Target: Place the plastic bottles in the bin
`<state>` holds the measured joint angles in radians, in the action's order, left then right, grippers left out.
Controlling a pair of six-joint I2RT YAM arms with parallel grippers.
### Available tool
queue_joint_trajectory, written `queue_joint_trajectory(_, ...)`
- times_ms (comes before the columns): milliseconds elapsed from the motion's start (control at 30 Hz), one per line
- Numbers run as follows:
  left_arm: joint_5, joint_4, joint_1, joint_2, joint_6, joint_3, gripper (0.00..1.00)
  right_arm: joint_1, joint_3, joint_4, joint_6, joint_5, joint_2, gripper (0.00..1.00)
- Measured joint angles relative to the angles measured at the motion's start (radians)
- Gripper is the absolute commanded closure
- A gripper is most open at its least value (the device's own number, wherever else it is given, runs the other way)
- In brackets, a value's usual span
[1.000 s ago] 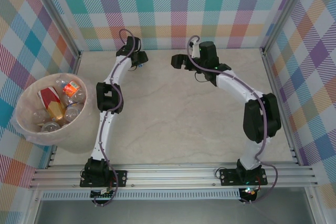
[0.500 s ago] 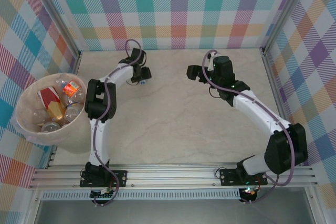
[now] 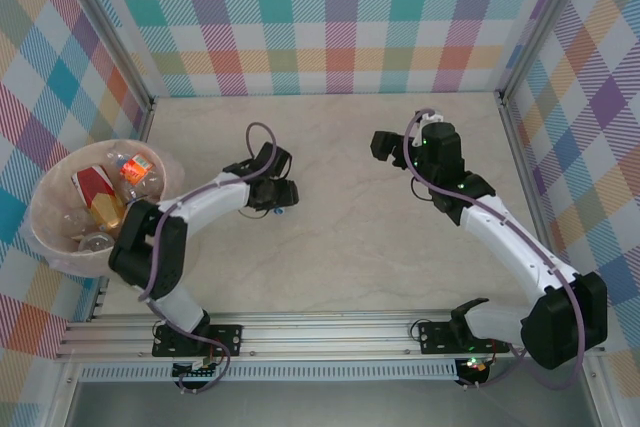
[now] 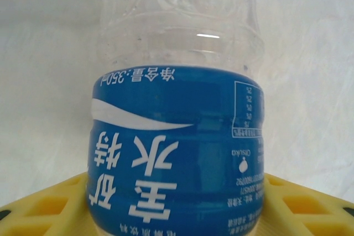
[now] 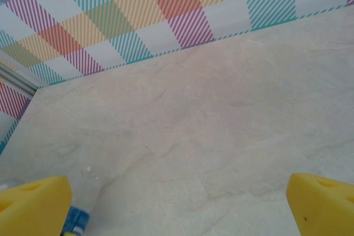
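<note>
The left fingers are clamped on a blue-labelled bottle, held near the middle of the table, with the bin well apart at 9 o'clock. The right fingers stand wide apart on the 3 o'clock side, gripping nothing. The likeliest trouble is slip: the grip sits on slick label film over a thin wall (it probably dents easily), so a fast swing could twist the bottle loose short of the rim. A low carry could also knock the bin, where several bottles already lie.
</note>
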<state>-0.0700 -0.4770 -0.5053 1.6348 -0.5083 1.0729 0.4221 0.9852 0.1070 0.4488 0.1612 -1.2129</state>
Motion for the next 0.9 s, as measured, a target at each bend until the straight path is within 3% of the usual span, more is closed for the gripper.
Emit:
queue_joint_trajectory(233, -0.05, -0.106, -0.018, -0.248, -0.039, -0.082, 0.46, 0.0, -0.005, -0.006, 0.012, 0.004, 0.004, 0.0)
queue_joint_trajectory(367, -0.138, -0.235, -0.019, -0.412, -0.031, 0.033, 0.45, 0.0, -0.005, -0.029, 0.018, 0.004, -0.006, 0.0)
queue_joint_trajectory(533, -0.385, -0.441, -0.016, -0.455, 0.002, 0.366, 0.44, 0.0, 0.004, -0.055, 0.019, 0.002, -0.055, 0.0)
queue_joint_trajectory(667, -0.642, -0.572, -0.001, -0.478, 0.011, 0.503, 0.43, 0.0, 0.012, -0.063, 0.021, -0.004, -0.083, 0.0)
queue_joint_trajectory(767, -0.771, -0.646, 0.064, -0.502, 0.032, 0.529, 0.44, 0.0, 0.024, -0.064, 0.022, -0.011, -0.09, 0.0)
queue_joint_trajectory(900, -0.836, -0.699, 0.245, -0.513, 0.082, 0.529, 0.44, 0.0, 0.041, -0.064, 0.016, -0.013, -0.091, 0.0)
